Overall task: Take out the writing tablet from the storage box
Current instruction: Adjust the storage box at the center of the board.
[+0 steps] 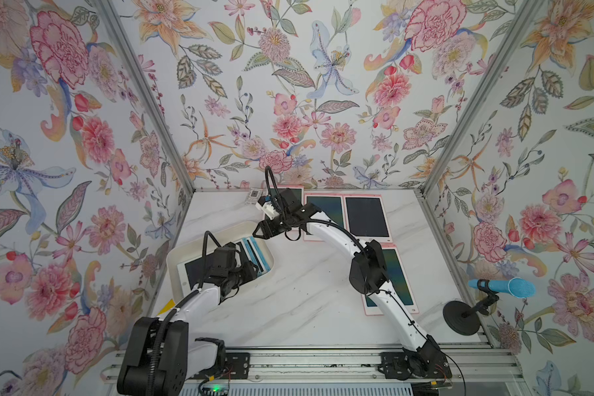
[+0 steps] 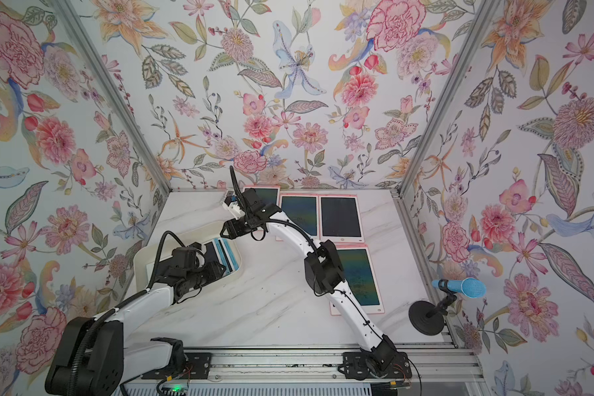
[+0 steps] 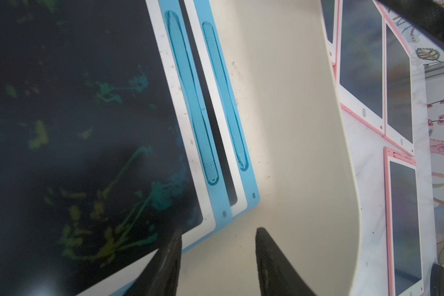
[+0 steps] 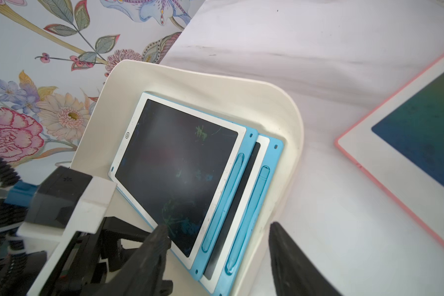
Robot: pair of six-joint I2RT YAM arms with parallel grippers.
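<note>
Tablets [image 1: 254,252] in storage box [image 1: 182,252] lie partly hidden beneath left arm [image 1: 204,296].

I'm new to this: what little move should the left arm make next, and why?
Likely ease the left end effector down and close it on the edge of the top writing tablet. Its jaws stand apart astride that edge inside the storage box, gripping nothing yet. A second tablet lies beneath, so the pinch should take only the top one.
</note>
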